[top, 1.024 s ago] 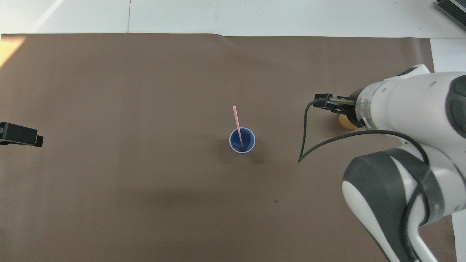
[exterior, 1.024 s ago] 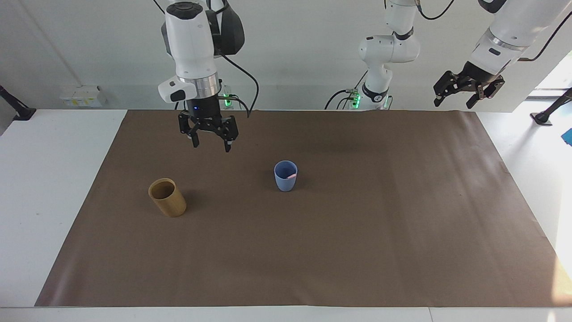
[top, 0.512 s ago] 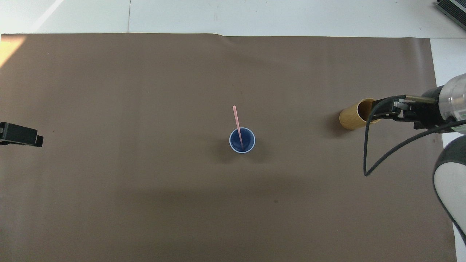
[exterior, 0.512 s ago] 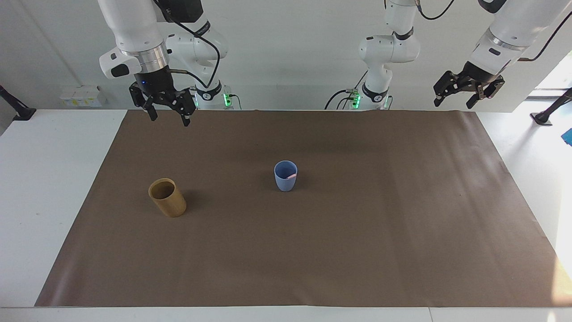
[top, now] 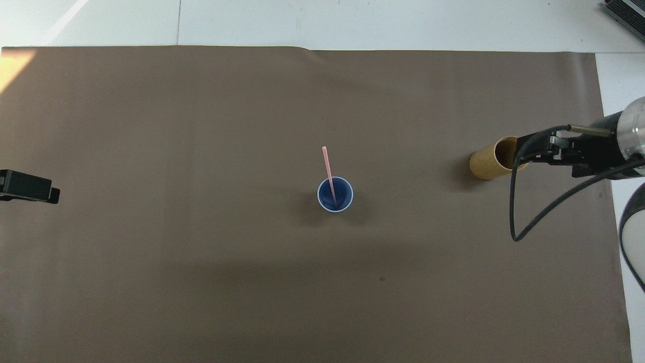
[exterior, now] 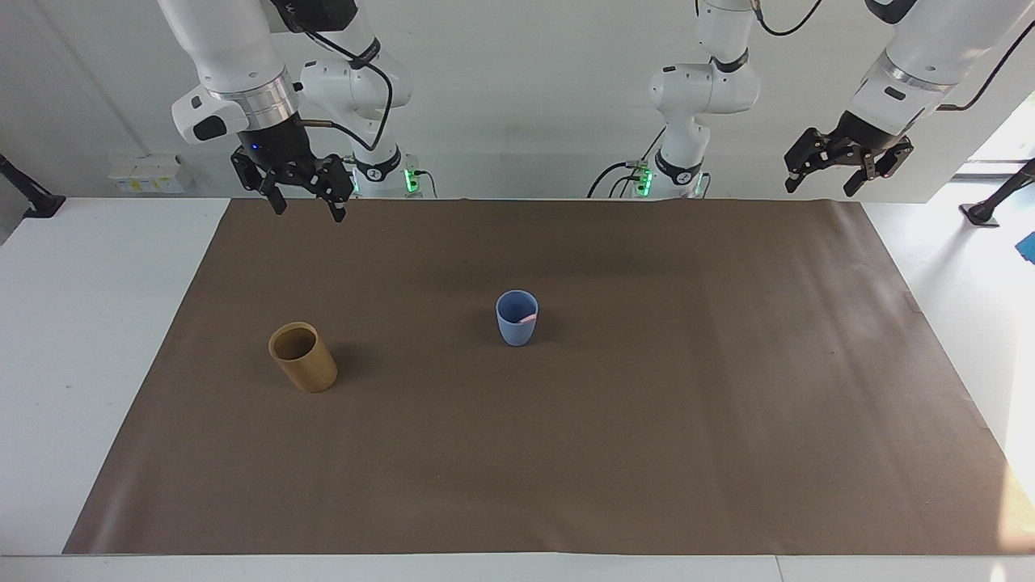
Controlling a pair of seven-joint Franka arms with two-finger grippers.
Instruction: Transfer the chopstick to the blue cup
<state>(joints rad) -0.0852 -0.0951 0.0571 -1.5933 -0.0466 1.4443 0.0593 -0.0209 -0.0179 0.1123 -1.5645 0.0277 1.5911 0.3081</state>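
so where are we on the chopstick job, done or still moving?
Looks done: the chopstick stands in the blue cup, leaning on its rim, and the tan cup toward the right arm's end holds nothing visible. Nothing in hand: the right gripper is open, raised over the mat near the tan cup; the left gripper waits open above the mat's left end. Nothing visibly left.

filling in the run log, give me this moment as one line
chopstick: standing in blue cup | right gripper: open, empty, raised | left gripper: open, empty, waiting
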